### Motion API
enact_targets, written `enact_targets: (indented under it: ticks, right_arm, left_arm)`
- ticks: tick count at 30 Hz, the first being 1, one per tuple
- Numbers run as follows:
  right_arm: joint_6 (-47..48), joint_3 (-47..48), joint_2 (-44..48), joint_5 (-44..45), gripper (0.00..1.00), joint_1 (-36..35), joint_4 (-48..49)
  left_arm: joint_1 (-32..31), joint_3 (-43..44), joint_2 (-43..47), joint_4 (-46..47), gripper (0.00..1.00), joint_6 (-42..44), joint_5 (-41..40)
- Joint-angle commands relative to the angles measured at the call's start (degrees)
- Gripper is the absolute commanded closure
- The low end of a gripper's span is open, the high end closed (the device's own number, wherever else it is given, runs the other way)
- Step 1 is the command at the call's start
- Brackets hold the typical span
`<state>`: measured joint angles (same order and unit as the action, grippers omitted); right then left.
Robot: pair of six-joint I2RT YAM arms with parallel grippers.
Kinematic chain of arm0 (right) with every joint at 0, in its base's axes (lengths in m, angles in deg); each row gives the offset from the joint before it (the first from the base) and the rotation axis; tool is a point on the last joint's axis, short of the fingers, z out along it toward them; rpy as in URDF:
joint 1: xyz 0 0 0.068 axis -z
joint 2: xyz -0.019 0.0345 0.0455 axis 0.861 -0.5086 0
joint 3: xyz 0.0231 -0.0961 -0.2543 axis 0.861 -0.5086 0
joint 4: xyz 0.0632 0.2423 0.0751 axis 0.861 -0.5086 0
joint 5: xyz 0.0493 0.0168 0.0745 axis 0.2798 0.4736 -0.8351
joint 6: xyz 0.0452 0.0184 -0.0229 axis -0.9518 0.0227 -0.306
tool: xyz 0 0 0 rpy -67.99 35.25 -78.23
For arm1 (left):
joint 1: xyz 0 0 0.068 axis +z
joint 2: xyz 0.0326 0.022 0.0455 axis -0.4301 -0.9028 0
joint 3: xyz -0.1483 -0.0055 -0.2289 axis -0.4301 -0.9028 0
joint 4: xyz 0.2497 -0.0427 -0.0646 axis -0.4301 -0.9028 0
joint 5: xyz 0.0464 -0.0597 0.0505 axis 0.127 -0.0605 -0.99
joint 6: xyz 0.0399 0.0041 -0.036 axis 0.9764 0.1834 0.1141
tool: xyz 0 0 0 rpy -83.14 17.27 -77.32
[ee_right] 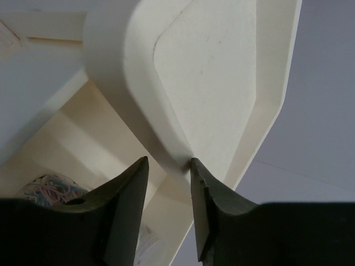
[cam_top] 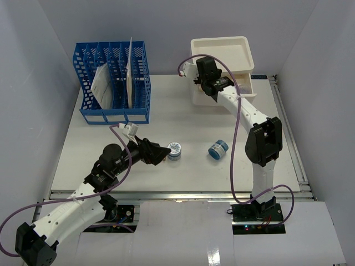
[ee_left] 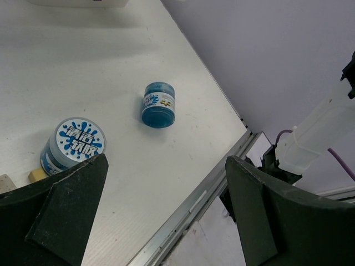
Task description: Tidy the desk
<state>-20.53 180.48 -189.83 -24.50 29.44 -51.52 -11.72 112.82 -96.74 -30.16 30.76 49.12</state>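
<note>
A blue slotted rack [cam_top: 113, 115] is seen at about 10 o'clock on the desk [cam_top: 183, 119], with white papers [cam_top: 103, 83] leaning in its slots. At about 1 o'clock a white box [cam_top: 250, 86] is set, and a cream tray [cam_top: 222, 51] is held out above it; nothing can be seen lying in the tray from above. In the right wrist view the tray [ee_right: 211, 72] is seen from above, and in an open compartment below it a tangle of pink and blue strands [ee_right: 50, 185] is glimpsed, though what it is cannot be told. The right gripper [ee_right: 168, 163] is placed at the tray's corner, its fingers drawn close on either side of the wall; whether the wall is actually pinched cannot be told. The desk is a large, flat, matte white top filling the middle of the scene, edged with a metal rail at 6 o'clock. Just toward 6 o'clock from its centre a jar [cam_top: 174, 151] with a blue splash label on its white lid is found, and a tipped jar [cam_top: 218, 149] of blue is laid on its side near it toward 3 o'clock, the two apart. A small tan block [ee_left: 36, 174] is seen just beside the first jar. The left gripper [cam_top: 161, 155] is held at that jar's 9 o'clock side, its fingers spread wide and nothing gripped between them.
</note>
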Motion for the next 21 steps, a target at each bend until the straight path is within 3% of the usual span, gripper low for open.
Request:
enact_targets:
  ticks: [1, 6, 10, 19, 21]
  right_arm:
    - [-6.17, 0.55, 1.22, 0.02, 0.71, 0.57, -2.34]
    - [-15.43, 4.15, 0.96, -2.79, 0.84, -2.19, -8.21]
    - [-20.84, 5.93, -0.16, -0.15, 0.91, -6.39, -9.74]
    - [-23.90, 10.34, -1.98, 2.99, 0.92, -11.71, -9.42]
    - [-23.59, 11.74, -1.37, 1.94, 0.85, -10.48, -9.07]
  left_arm:
    - [0.28, 0.43, -0.77, 1.58, 0.02, -1.01, 0.76]
    - [0.28, 0.16, -3.03, 4.40, 0.02, -2.34, 1.39]
    - [0.28, 0.07, -6.17, 7.52, 0.02, -3.94, 2.10]
    - [0.19, 1.53, -12.45, 13.49, 0.02, -7.01, 3.23]
    - [0.19, 1.82, -12.49, 13.52, 0.02, -7.00, 3.24]
